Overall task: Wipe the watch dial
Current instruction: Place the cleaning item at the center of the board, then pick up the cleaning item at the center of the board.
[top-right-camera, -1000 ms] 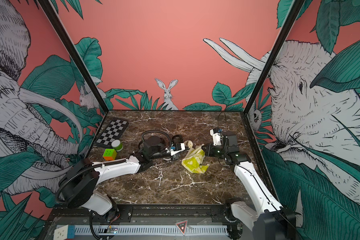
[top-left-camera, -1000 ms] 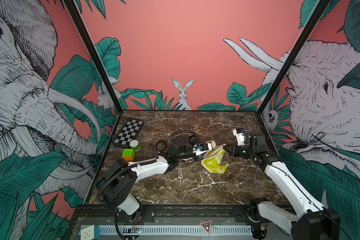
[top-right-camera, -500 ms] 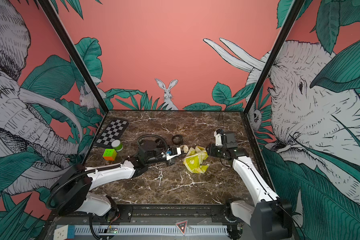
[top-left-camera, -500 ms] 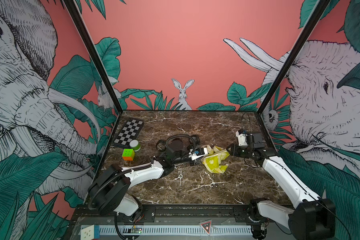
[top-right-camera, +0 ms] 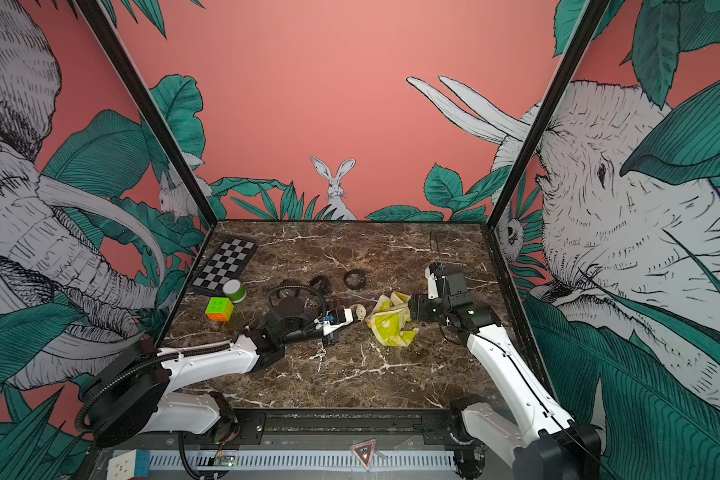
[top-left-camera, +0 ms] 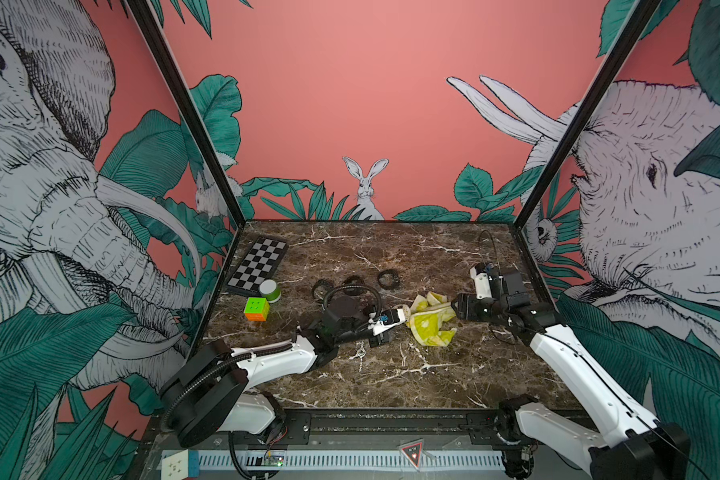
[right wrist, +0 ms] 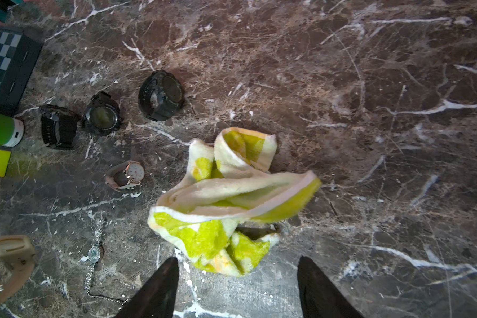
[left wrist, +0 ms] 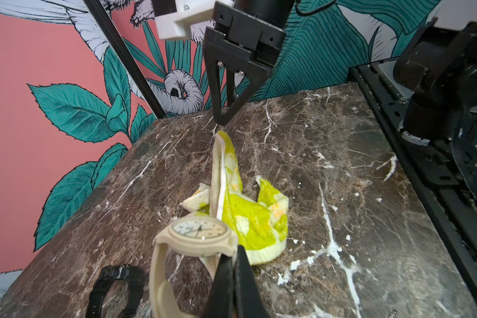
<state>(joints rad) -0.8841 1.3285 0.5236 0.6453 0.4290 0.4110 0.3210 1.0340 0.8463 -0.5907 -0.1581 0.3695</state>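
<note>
- Watch [left wrist: 198,234], beige, dial up, is held mid-counter [left wrist: 342,165] by the left pincer [left wrist: 233,261], jaws clamped tight on the strap!
- Just right of it, the yellow cloth [left wrist: 245,217] lies crumpled on the marble, one corner standing up.
- Right pincer [right wrist: 237,258] hovers by that corner, jaws spread wide, gripping nothing.

Beige watch [left wrist: 200,236], yellow-green and cream cloth [left wrist: 248,220], brown white-veined marble table [top-left-camera: 412,374], black-and-white chequered board [top-left-camera: 258,264]
</note>
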